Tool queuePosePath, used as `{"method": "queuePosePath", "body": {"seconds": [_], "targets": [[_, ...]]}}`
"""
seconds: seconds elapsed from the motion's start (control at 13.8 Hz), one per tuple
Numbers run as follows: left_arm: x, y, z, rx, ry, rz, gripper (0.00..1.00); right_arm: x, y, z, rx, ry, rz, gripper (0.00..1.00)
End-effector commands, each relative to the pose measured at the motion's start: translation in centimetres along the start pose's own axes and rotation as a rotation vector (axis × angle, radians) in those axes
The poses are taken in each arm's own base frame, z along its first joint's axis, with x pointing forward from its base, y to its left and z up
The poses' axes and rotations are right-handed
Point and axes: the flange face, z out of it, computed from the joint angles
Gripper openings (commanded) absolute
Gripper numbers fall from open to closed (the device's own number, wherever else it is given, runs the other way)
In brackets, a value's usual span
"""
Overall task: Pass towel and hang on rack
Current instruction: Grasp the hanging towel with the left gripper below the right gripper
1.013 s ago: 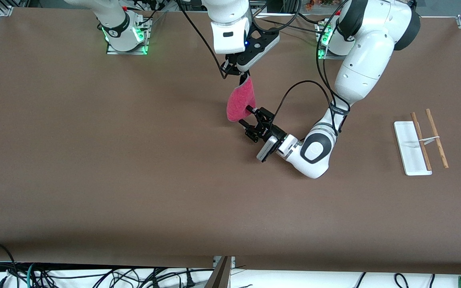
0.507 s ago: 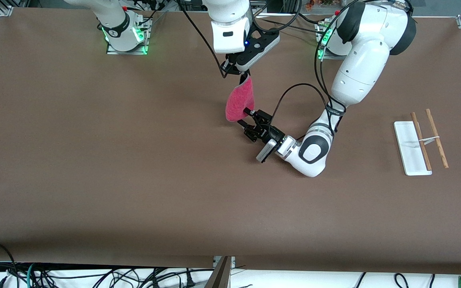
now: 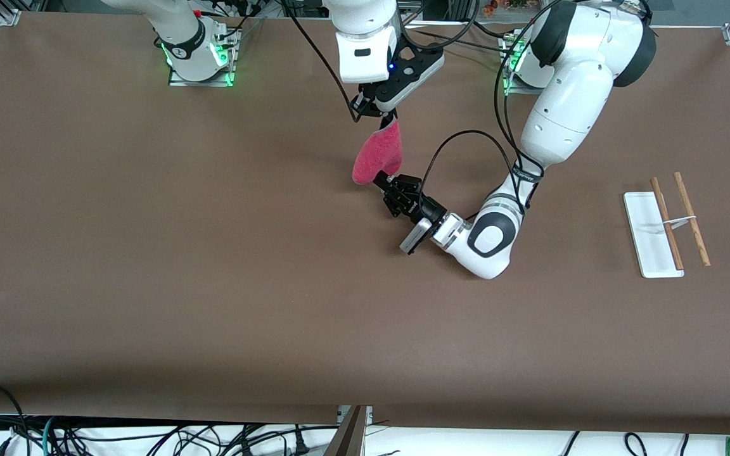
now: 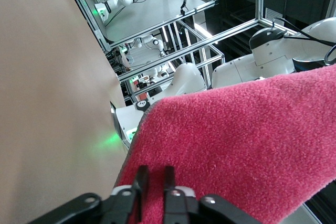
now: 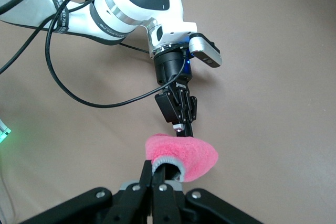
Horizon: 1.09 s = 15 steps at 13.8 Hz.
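The pink-red towel (image 3: 377, 158) hangs in the air over the table's middle. My right gripper (image 3: 389, 119) is shut on its upper, grey-stitched edge, seen in the right wrist view (image 5: 157, 169) with the towel (image 5: 189, 156) just past the fingertips. My left gripper (image 3: 381, 182) reaches in level from the left arm's end and is closing on the towel's lower end; in the left wrist view (image 4: 154, 174) the cloth (image 4: 236, 145) fills the narrow gap between the fingers. It also shows in the right wrist view (image 5: 182, 128). The rack (image 3: 644, 228) lies at the left arm's end.
The rack's two brown rods (image 3: 666, 221) stand over its white base with a thin white crosspiece (image 3: 678, 221). The brown table (image 3: 213, 266) spreads around the arms. Cables hang below the table's front edge (image 3: 149, 437).
My left gripper has moved in toward the towel and its fingers are closing on the towel's lower end. The towel's lower end has swung slightly toward the right arm's end.
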Motion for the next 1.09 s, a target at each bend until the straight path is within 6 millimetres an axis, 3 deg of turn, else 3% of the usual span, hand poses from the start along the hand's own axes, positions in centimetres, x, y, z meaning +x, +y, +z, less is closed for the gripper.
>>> {"method": "queuePosePath", "body": {"seconds": [0.0, 0.07, 0.14, 0.22, 0.36, 0.58, 0.8, 1.01], "targets": [[1.0, 0.6, 0.3, -0.008, -0.007, 0.002, 0.03, -0.1, -0.4, -0.7, 0.005, -0.002, 0.01, 0.0], [1.0, 0.5, 0.8, -0.01, -0.013, -0.001, 0.1, -0.1, -0.4, -0.7, 0.005, -0.002, 0.01, 0.0], [1.1, 0.5, 0.7, -0.005, -0.004, -0.007, 0.49, -0.1, -0.5, -0.6, 0.007, -0.002, 0.007, 0.0], [1.0, 0.3, 0.6, -0.002, -0.004, -0.036, 0.79, -0.1, -0.5, -0.6, 0.007, -0.002, 0.007, 0.0], [1.9, 0.6, 0.0, 0.013, -0.013, -0.083, 1.0, -0.2, -0.5, -0.8, 0.007, -0.001, 0.007, 0.0], [0.7, -0.9, -0.6, 0.009, 0.001, -0.136, 1.0, -0.8, -0.2, -4.0, 0.013, 0.028, 0.008, 0.0], [-0.6, -2.0, -0.6, -0.016, 0.003, -0.163, 1.0, -0.8, -0.4, -4.3, 0.022, 0.032, 0.01, 0.0], [-0.6, -0.5, 0.3, -0.119, -0.033, -0.233, 1.0, -0.5, -0.5, -6.7, 0.038, 0.071, 0.011, 0.0]]}}
